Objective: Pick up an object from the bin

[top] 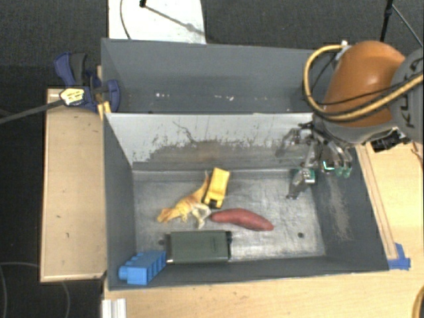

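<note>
Blue block (142, 268) sits in the front left corner of the bin (119, 204), leaning where the floor meets the left wall. Just to its right, along the front edge of the floor, a dark box (198, 246) lies flat with its long side parallel to the front wall; block and box look to be touching or all but touching. Behind the box, near the middle of the floor, a red root (241, 219), long and tapered, lies on its side, its thin end pointing toward the right wall. At its left end is a yellow-orange dinosaur (180, 209) lying on its side, its tail end close to the root. A yellow block (216, 187) stands tilted just behind the dinosaur, touching it or nearly so.

The arm comes in over the right wall, its wrist under an orange cover (363, 81) looped with yellow and black cables (318, 105). Its gripper (301, 181) hangs low over the right part of the floor, toward the back right corner, above bare scuffed metal. Whether it is open or closed cannot be told from this angle, nor whether it has hold of anything. Of the loose things, the root lies nearest to it, to its front left and apart from it; the other four lie farther off toward the left wall
</note>
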Controlling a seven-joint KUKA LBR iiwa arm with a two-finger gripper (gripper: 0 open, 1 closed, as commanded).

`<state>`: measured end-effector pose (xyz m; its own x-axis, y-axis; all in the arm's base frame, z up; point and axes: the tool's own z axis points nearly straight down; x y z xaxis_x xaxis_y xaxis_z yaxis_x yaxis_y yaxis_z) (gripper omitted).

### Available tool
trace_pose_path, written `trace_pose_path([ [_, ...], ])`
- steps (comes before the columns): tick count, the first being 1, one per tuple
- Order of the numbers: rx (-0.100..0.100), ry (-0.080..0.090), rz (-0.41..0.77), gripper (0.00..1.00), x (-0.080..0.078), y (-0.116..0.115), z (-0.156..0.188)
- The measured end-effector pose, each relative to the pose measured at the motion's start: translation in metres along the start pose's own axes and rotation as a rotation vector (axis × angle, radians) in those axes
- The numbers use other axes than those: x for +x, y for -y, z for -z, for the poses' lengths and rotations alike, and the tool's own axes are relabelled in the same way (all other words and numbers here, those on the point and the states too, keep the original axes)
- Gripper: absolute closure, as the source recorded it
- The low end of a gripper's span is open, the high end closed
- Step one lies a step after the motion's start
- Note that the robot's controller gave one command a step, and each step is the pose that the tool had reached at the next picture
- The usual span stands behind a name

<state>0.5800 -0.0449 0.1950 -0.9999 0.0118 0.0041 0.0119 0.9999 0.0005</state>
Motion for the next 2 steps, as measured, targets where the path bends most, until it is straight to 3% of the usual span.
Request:
trace_pose_path([
  [1,0.001,0.008,0.001,0.0,-0.002,0.0,0.004],
  [2,0.001,0.011,0.036,0.0,0.038,-0.046,-0.06],
])
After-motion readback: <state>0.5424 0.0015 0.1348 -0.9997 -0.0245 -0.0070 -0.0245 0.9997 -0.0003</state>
